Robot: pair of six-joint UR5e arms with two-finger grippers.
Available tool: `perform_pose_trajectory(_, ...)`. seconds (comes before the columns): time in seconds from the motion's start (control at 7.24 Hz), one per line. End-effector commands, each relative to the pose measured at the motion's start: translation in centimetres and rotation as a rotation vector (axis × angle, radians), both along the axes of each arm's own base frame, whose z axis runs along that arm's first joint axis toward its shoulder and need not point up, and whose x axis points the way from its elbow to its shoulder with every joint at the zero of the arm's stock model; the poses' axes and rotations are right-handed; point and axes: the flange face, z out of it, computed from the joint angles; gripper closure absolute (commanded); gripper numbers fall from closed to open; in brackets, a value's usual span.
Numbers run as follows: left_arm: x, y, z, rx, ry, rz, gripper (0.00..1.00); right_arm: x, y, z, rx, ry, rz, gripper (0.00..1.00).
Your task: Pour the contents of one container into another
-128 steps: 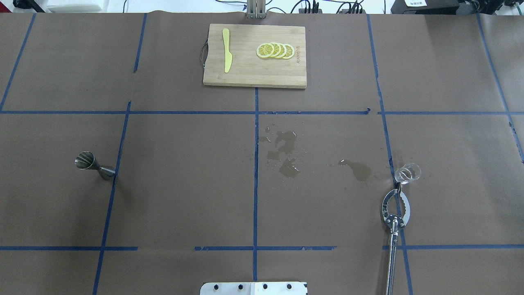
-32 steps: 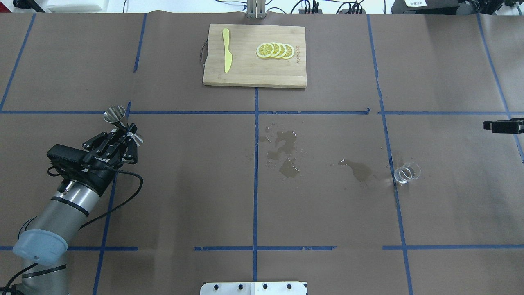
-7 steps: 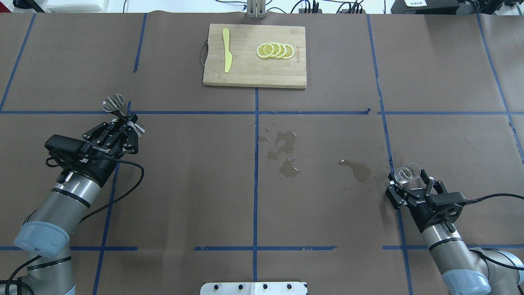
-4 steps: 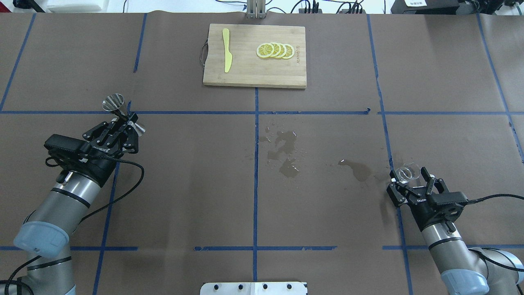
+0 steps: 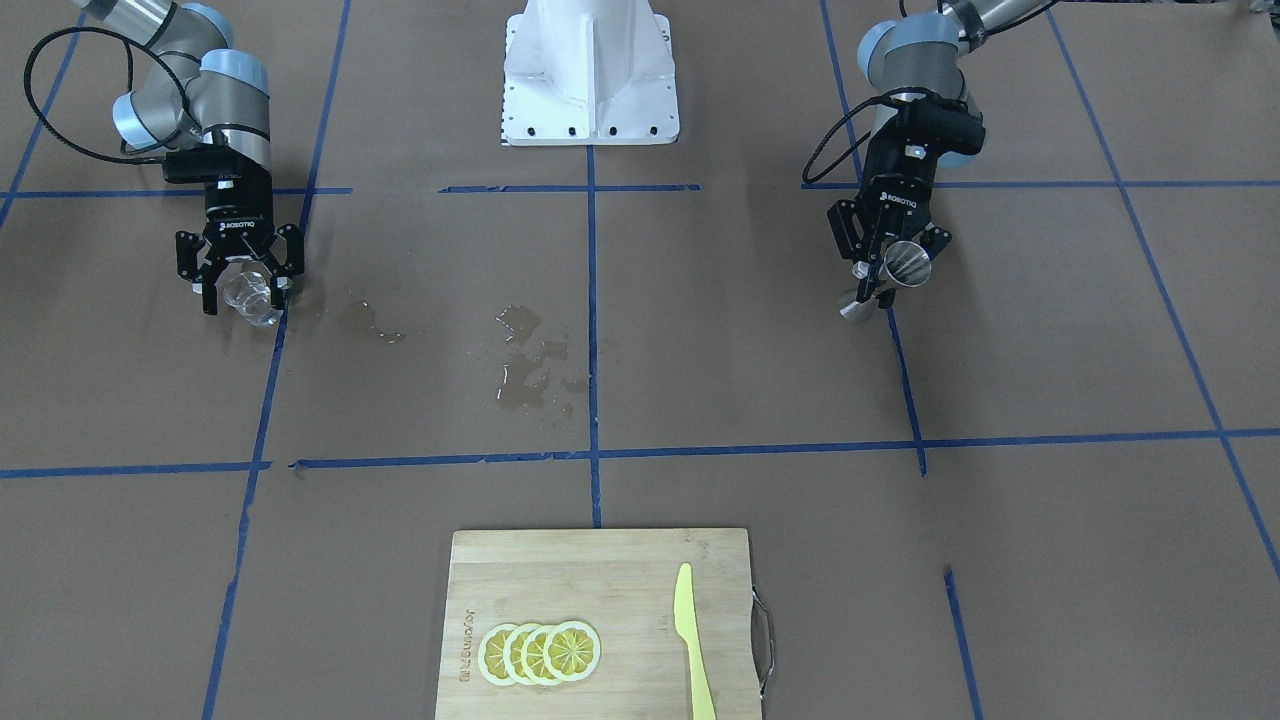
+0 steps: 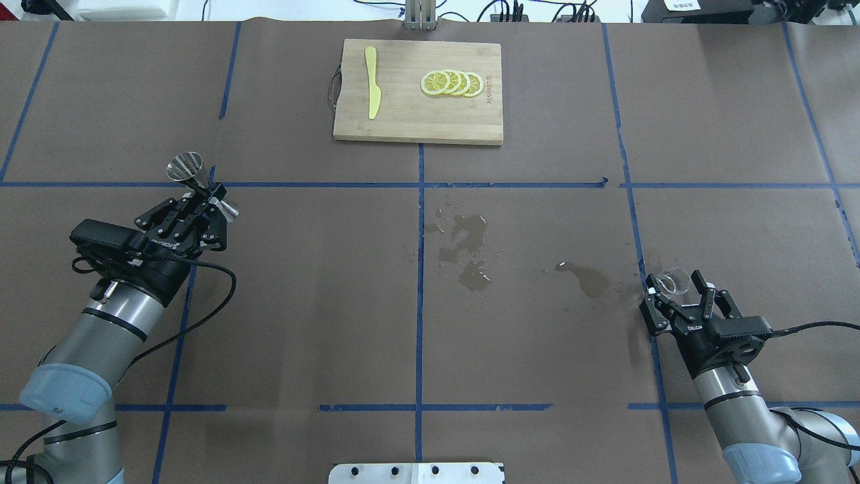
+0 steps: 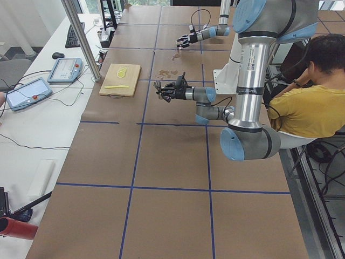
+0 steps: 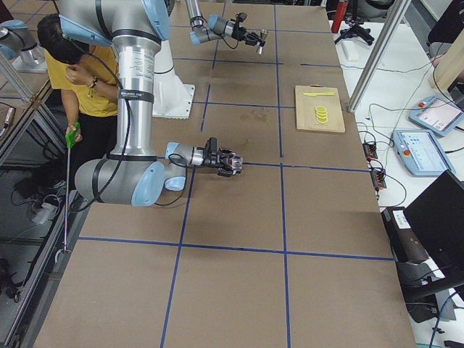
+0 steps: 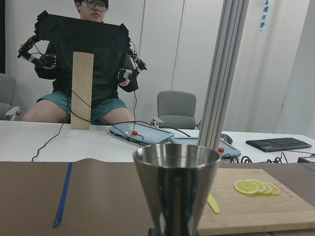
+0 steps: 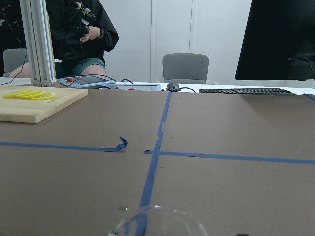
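The right gripper (image 6: 674, 290) has just closed the last bit of distance. A second ago its fingers were already on either side of the glass tumbler, and they still are. The jaws are spread wide and have not pinched in, so the glass still stands on the tabletop (image 6: 302, 302) ungrasped. It is well away from the cutting board (image 6: 403, 121), toward the robot and off to its right. From the right wrist camera only the rim shows at the bottom edge, which fits a glass sitting deep between the fingers. Whether there is liquid in it I cannot tell.

The left gripper (image 6: 207, 202) has hardly moved over the same second. Its jaws are clenched on the waist of the steel jigger (image 6: 188, 168), which it carries clear of the tabletop with the wide cup up. It hangs on the robot's left of the cutting board and nearer the robot. The left wrist camera shows that cup upright and centred.

My reading is that the receiving vessel is ready and the approach to the pouring vessel is done. The step in hand is the squeeze on the tumbler; lifting, meeting and tipping remain. The wet patches (image 6: 470, 255) lie robot-side of the cutting board, between the two arms. The glass is smooth and small, so a light or off-centre grip could let it slip.
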Motion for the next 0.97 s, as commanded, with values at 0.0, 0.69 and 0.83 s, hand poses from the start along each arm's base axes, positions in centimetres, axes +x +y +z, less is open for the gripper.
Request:
perform_pose_trajectory(0.0,-0.1,0.0,-0.2,0.002,0.006,0.0,1.0,-0.2,0.2,0.1,0.002,0.004,-0.003,0.16)
perform_pose_trajectory(0.69,-0.1,0.0,-0.3,0.001,0.009,0.0,1.0,-1.3,0.5,0.3,-0.002,0.032,-0.014,0.19)
perform_pose_trajectory(0.83,-0.1,0.0,-0.3,0.001,0.009,0.0,1.0,-1.3,0.5,0.5,-0.002,0.036,-0.014,0.25)
